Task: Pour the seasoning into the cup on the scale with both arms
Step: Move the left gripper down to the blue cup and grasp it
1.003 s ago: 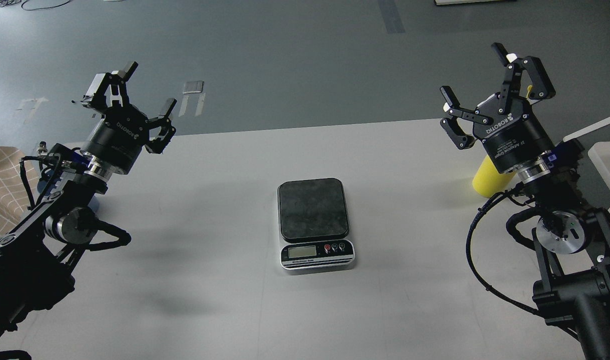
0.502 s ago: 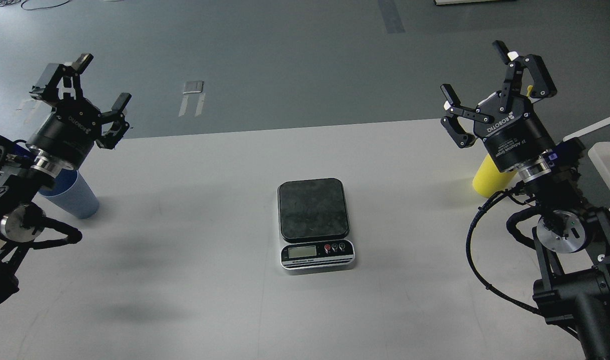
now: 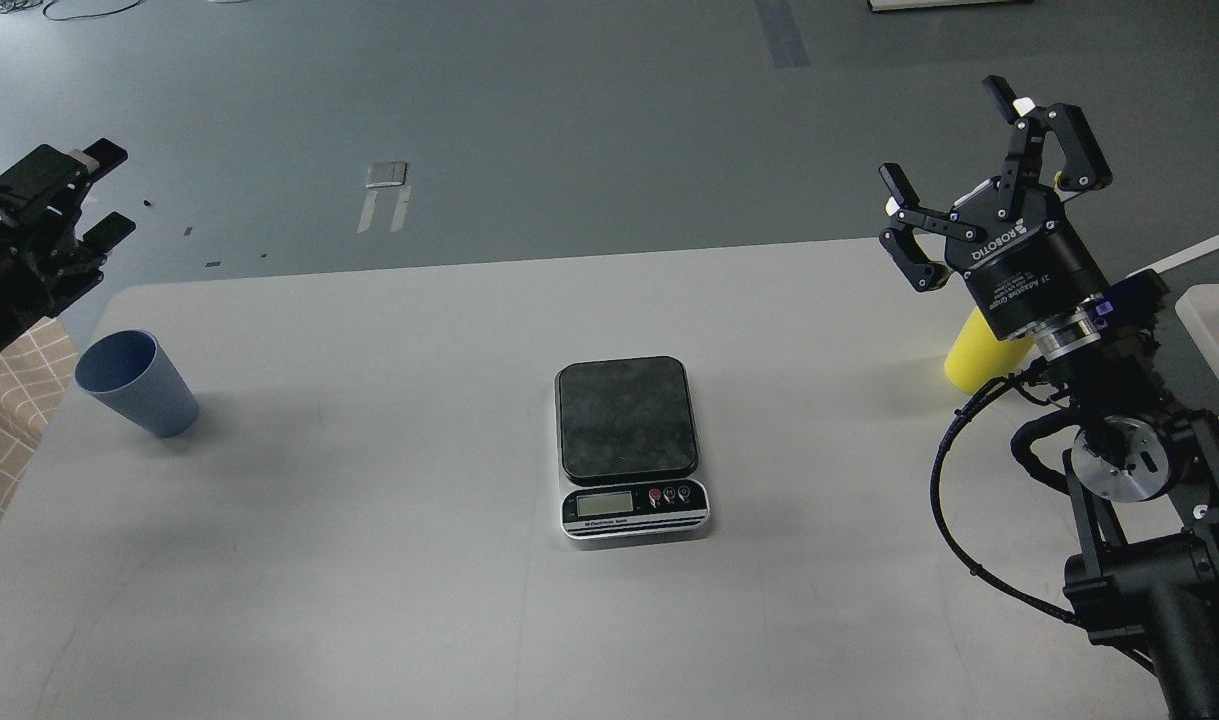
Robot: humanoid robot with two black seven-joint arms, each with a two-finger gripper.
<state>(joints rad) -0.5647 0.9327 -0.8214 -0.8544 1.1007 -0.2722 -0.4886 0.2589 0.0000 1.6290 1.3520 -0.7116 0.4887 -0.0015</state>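
Note:
The scale [image 3: 629,445] sits in the middle of the white table, its dark platform bare and its display facing me. The light blue cup [image 3: 135,382] stands upright near the table's left edge. My left gripper [image 3: 74,215] is at the far left edge of the view, above and behind the cup, fingers spread and empty. The yellow seasoning bottle [image 3: 979,355] stands at the right side; only its lower body shows behind my right gripper [image 3: 979,165], which is open and empty in front of it.
The white table [image 3: 419,580] runs to a far edge with grey floor beyond. A checked cloth [image 3: 14,395] lies off the left edge. A white frame [image 3: 1204,300] stands at the right edge, beside the right arm's cables.
My left arm has swung left and outward, uncovering the whole cup. My right gripper has barely shifted. Scale, cup and bottle have not moved.

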